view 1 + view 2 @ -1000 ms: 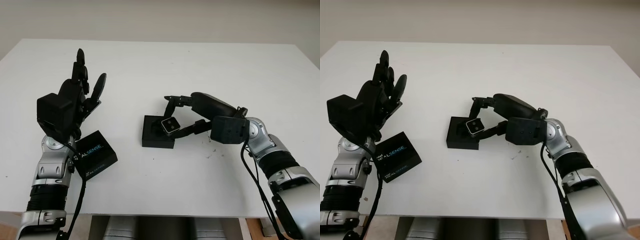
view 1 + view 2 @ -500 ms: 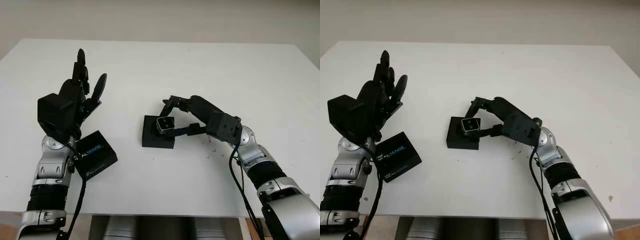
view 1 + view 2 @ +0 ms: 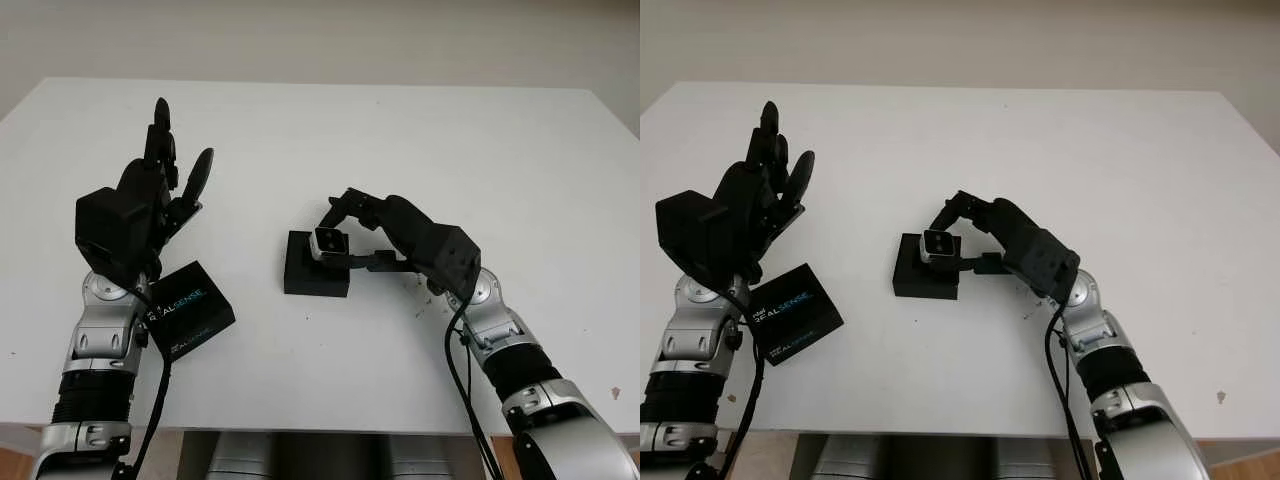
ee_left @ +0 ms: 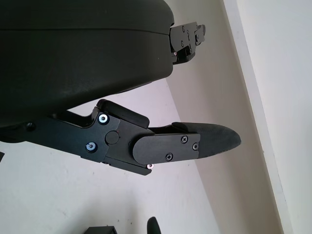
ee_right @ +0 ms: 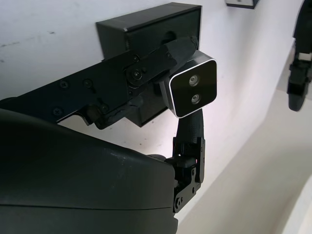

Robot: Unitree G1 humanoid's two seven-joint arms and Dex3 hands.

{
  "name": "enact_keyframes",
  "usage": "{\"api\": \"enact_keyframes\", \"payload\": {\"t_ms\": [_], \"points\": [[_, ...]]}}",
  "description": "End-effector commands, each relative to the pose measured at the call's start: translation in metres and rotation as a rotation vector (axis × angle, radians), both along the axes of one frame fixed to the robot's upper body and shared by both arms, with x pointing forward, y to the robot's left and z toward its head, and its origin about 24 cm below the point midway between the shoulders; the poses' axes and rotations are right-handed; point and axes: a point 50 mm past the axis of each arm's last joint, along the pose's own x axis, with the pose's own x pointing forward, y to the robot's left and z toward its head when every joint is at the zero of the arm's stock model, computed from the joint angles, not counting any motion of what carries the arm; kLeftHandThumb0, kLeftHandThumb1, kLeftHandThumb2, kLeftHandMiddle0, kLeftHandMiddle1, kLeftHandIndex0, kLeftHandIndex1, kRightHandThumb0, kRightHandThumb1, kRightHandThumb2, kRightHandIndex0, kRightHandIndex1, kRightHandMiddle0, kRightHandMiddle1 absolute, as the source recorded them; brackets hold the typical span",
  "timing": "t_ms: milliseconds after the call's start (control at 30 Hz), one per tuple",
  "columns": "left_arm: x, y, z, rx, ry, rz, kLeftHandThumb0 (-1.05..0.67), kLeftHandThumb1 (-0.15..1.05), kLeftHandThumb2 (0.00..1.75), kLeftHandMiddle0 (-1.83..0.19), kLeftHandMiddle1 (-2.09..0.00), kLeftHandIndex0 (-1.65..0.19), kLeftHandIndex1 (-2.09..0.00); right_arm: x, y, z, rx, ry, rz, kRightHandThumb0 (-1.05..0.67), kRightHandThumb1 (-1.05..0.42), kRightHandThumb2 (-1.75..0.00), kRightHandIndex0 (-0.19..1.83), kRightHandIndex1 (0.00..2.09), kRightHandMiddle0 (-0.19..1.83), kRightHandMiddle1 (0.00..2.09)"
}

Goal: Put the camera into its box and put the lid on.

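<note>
Since a second ago the right hand has swung round and carried the camera further over the open black box. Its fingers pinch the small silver-edged camera, black face with two lenses, just above the box's right part. The left hand hangs open, raised, with the printed lid on the worktop just below its wrist.

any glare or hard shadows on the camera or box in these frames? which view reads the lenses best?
Left eye view: soft, even light, faint shadow under the box, no glare on the white table. Right wrist view: the camera in the right hand is sharp, both lenses readable, with a bright edge along its silver rim. Left wrist view: the open left hand, raised above the table, is evenly lit.
</note>
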Motion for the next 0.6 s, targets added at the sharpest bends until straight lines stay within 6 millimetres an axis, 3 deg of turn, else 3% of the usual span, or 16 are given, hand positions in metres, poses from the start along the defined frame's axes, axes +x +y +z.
{"api": "enact_keyframes", "payload": {"t_ms": [0,567], "points": [[-0.002,0.002,0.002,0.019,-0.008,0.002,-0.72,1.05,0.48,0.19,0.00,0.19,0.00,-0.003,0.003,0.006,0.028,-0.030,-0.026,-0.44,-0.95,-0.05,0.25,0.06,0.33,1.63],[-0.003,-0.002,0.001,0.009,-0.008,0.001,-0.72,1.05,0.48,0.19,0.00,0.19,0.00,-0.017,0.012,0.019,0.023,-0.090,-0.160,-0.39,-0.94,-0.05,0.28,0.07,0.31,1.59]]}}
